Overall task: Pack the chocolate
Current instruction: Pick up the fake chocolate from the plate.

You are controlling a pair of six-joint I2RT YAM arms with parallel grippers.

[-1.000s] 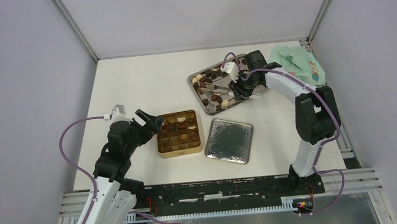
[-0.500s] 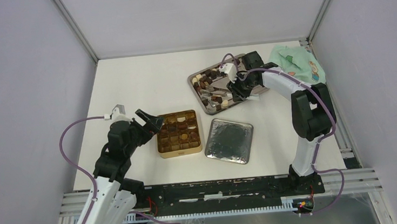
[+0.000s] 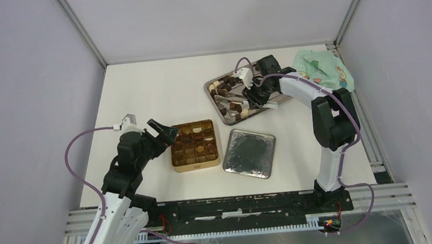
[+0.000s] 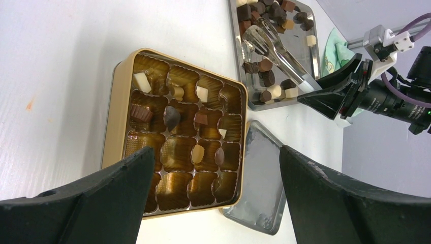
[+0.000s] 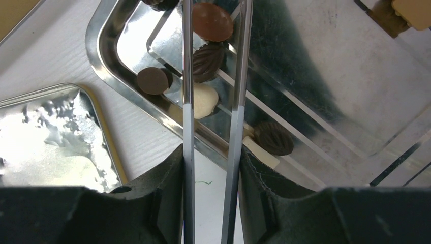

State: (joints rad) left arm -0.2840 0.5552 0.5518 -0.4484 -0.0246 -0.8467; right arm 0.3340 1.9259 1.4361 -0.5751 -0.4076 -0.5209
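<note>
Chocolate pieces (image 3: 228, 89), dark, brown and cream, lie scattered in a steel tray (image 3: 207, 88); a few more sit in cups of the gold gridded tin (image 3: 196, 167) (image 4: 113, 117). My right gripper (image 3: 254, 95) (image 5: 211, 168) is shut on the silver tongs (image 5: 187, 61) (image 4: 274, 48), holding them over the tray's near corner. In the right wrist view a brown round chocolate (image 5: 212, 21) and a dark ribbed one (image 5: 206, 61) show between the tong arms. My left gripper (image 3: 161, 132) (image 4: 216, 152) hangs open and empty over the tin's left side.
A silver lid (image 3: 249, 153) (image 4: 264, 183) lies right of the tin, just in front of the tray. A green printed cloth (image 3: 324, 68) sits at the back right corner. Grey walls close in the white table on three sides.
My right gripper with the tongs has shifted a little left and farther back over the tray. The left arm has not moved.
</note>
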